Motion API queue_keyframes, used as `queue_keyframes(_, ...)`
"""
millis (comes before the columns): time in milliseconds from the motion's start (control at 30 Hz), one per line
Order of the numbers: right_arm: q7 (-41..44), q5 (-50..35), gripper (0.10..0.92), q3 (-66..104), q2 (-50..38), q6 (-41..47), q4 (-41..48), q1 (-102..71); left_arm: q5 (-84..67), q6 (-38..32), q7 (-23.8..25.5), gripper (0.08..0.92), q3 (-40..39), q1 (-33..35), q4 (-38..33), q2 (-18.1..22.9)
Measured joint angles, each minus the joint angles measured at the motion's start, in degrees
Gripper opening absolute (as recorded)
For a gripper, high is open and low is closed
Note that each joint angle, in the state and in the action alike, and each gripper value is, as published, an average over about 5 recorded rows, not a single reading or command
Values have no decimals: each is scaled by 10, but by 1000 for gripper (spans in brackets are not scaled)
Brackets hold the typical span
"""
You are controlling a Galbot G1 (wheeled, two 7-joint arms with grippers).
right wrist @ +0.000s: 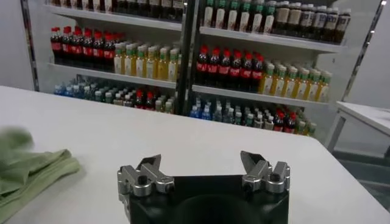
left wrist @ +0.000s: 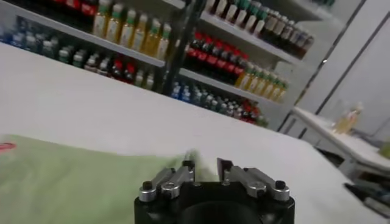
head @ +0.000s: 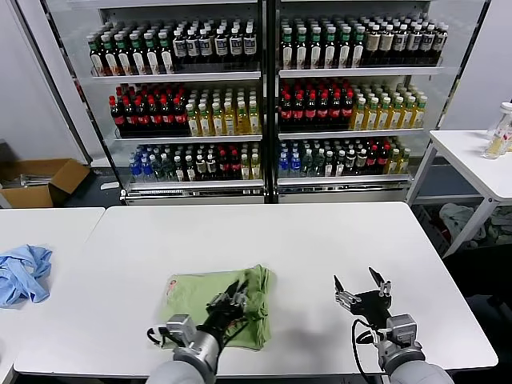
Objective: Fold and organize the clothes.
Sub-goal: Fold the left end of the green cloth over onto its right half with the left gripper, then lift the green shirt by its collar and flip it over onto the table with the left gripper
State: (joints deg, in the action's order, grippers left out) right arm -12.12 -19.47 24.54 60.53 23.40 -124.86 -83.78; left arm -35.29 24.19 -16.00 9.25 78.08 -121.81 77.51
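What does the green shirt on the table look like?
The light green soft cotton shirt lies folded into a rough rectangle, flat on the white table near its front edge. A small red print shows at one corner. Its folded edge looks thick and a bit rumpled. The left gripper is right over that side, jaws partly apart; whether it touches the cloth is unclear.

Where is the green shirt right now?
In the head view, the light green folded cotton shirt lies on the white table, near its front edge and left of centre, under the left gripper, with the right gripper off to its right.
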Motion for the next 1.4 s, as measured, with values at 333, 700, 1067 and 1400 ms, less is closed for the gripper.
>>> queue_keyframes(333, 2, -3, 823, -11, 3, 0, 0, 18, 58, -26, 29, 662, 66, 39, -29, -34)
queue_keyframes(700, 3, -2, 823, -9, 3, -3, 0, 24, 122, -11, 32, 822, 169, 87, 20, -74)
queue_keyframes(1067, 3, 3, 823, -8, 6, -4, -5, 19, 125, 5, 40, 816, 194, 87, 61, -78)
queue_keyframes(1400, 4, 5, 823, -8, 7, -4, -8, 14, 105, 10, 57, 565, 203, 88, 73, -79)
